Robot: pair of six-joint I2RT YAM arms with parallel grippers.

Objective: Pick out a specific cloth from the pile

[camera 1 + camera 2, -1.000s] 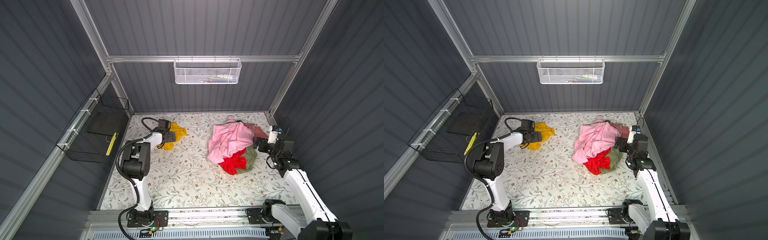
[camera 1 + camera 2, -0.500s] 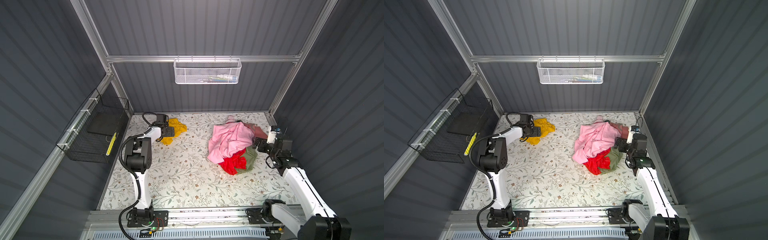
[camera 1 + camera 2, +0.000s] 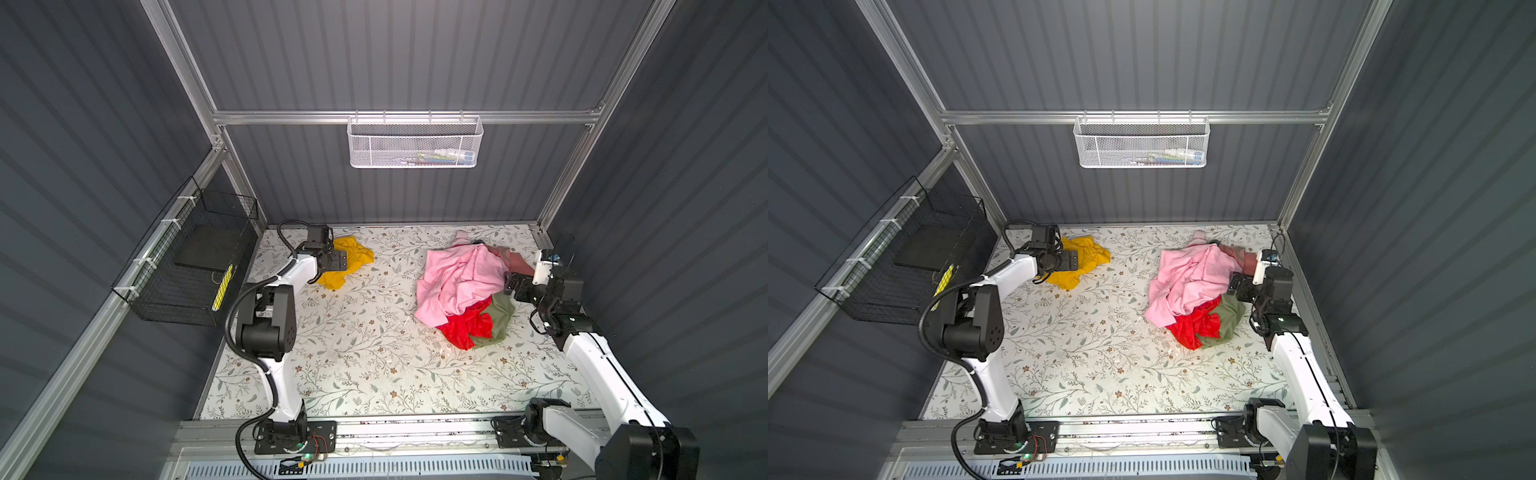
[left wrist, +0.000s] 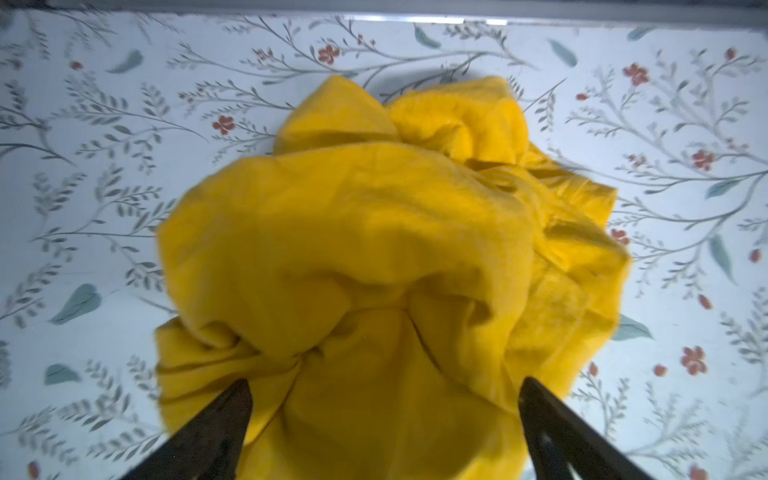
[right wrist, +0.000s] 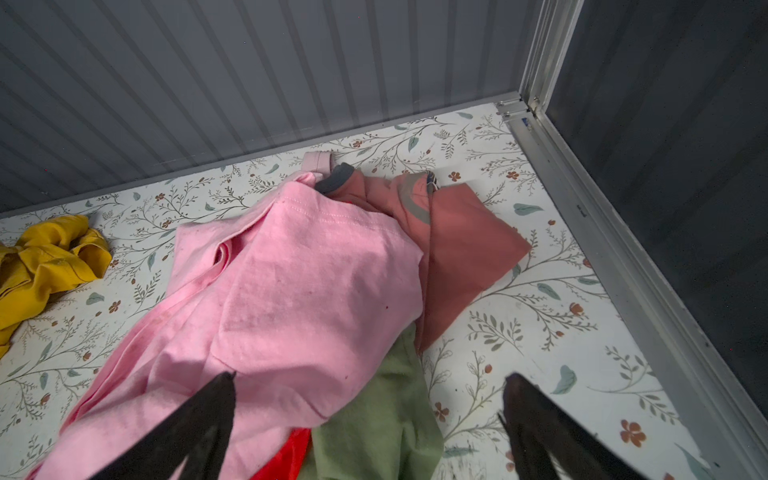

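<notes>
Separation looks done: the mustard-yellow cloth (image 3: 353, 259) lies crumpled at the far left of the floral table (image 3: 353, 353), well apart from the pile (image 3: 461, 282) at the far right. Bare tabletop shows between the two in both top views.

The left gripper (image 3: 334, 262) hangs over the near-left part of the cloth with its jaws spread wide and gripping nothing. In the left wrist view its dark fingers (image 4: 216, 428) stand on either side of a raised fold. Whether their tips touch the fabric cannot be told from here.

The right gripper (image 3: 512, 282) is likewise released and sits just beside the right edge of the pile, holding nothing. In front of it the light pink garment (image 5: 291, 291) drapes over the olive-green garment (image 5: 374, 424) and the red cloth (image 3: 465, 326), with a dusty-rose garment (image 5: 457, 249) on the far side.

The step in hand seems to be letting go and backing off. To do it well, the left arm should rise straight up with its jaws wide. Soft folds can snag on a fingertip and get dragged back towards the middle. A sideways exit risks sweeping the fold along. The right arm should pull away from the pile without brushing the pink garment, so that nothing slides towards the yellow one.
</notes>
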